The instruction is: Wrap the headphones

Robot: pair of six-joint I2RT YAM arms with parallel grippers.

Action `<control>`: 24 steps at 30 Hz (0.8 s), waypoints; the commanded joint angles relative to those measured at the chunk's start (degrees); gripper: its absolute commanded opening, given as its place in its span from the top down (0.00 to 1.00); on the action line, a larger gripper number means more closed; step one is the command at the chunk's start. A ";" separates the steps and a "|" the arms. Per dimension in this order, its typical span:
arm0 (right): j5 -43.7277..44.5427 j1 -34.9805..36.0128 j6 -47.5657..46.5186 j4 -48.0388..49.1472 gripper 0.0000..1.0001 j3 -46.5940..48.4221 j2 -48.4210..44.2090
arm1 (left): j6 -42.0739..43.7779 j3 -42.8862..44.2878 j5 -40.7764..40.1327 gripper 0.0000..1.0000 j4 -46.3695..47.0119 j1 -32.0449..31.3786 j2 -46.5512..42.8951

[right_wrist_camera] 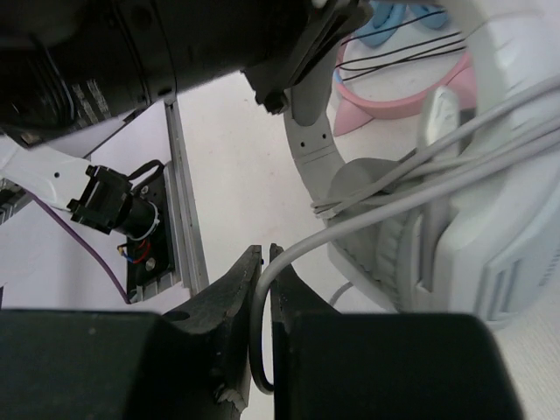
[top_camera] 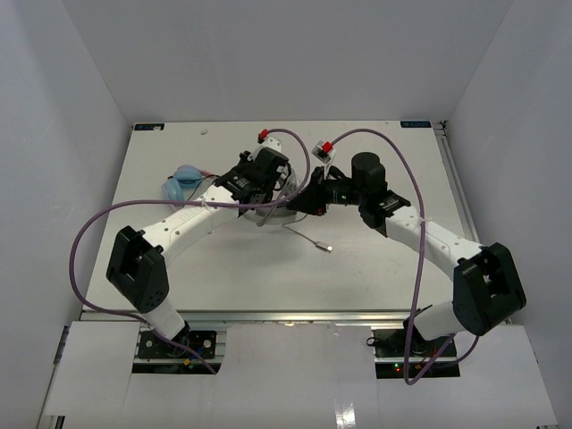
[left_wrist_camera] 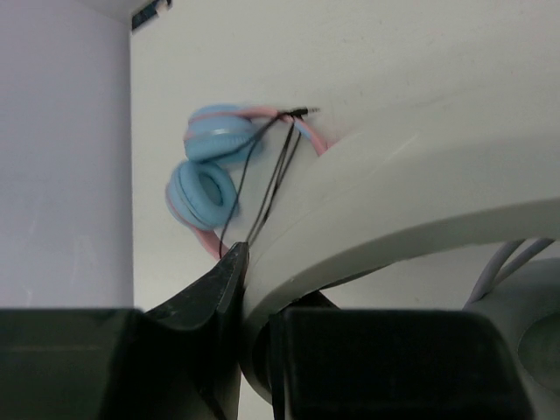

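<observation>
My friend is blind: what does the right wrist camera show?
The right gripper pinches a thin grey cable near the bottom. White-and-grey headphones fill the right side, more cable strands crossing them.

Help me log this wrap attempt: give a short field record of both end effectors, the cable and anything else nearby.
left end effector: shut on the headphones at the headband
right end effector: shut on the cable
plug: loose on the table, between the arms
wrap: several cable strands cross one ear cup
bystander: blue-and-pink headset, apart, untouched
</observation>
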 commanded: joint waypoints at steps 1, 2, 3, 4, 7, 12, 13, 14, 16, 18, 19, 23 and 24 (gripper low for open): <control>-2.94 3.02 2.56 11.92 0.86 -3.42 -0.82 | -17.84 7.67 1.48 1.00 -12.39 2.33 0.27; -2.69 3.47 2.66 13.08 0.86 -4.12 -0.49 | -19.79 8.87 3.17 1.00 -14.13 2.60 0.91; -2.49 3.87 2.96 14.70 0.86 -4.72 -0.10 | -21.62 10.50 4.55 1.00 -15.72 2.95 1.40; -2.34 4.38 3.23 15.96 0.86 -5.34 0.48 | -23.54 11.61 6.63 1.00 -17.22 3.25 1.80; -1.36 5.94 3.02 17.59 0.86 -6.34 2.15 | -26.73 12.07 11.90 1.00 -18.37 3.68 1.53; 5.26 8.24 -0.80 16.51 0.86 -7.65 3.32 | -29.43 10.92 18.49 1.00 -16.85 4.14 -1.73; 6.59 8.59 -1.37 16.22 0.86 -7.94 3.51 | -29.91 10.83 19.85 1.00 -16.68 4.33 -2.49; 7.83 8.90 -1.88 16.02 0.86 -8.25 3.65 | -30.48 10.77 20.97 1.00 -16.56 4.50 -3.19; 9.90 9.29 -2.68 16.02 0.87 -9.25 3.56 | -31.93 10.89 22.26 1.00 -16.53 4.83 -4.19; 11.88 9.87 -3.37 16.04 0.87 -10.31 3.24 | -33.06 11.08 23.45 1.00 -16.60 5.03 -5.32; 13.28 10.32 -3.71 16.10 0.87 -10.75 2.97 | -33.73 11.19 24.06 1.00 -16.65 5.08 -6.16; 15.45 11.21 -5.08 16.01 0.87 -11.95 2.04 | -35.99 11.72 26.52 1.00 -16.61 5.17 -8.51; 15.74 11.41 -5.23 16.15 0.87 -12.22 1.87 | -36.44 11.83 27.03 1.00 -16.57 5.17 -9.05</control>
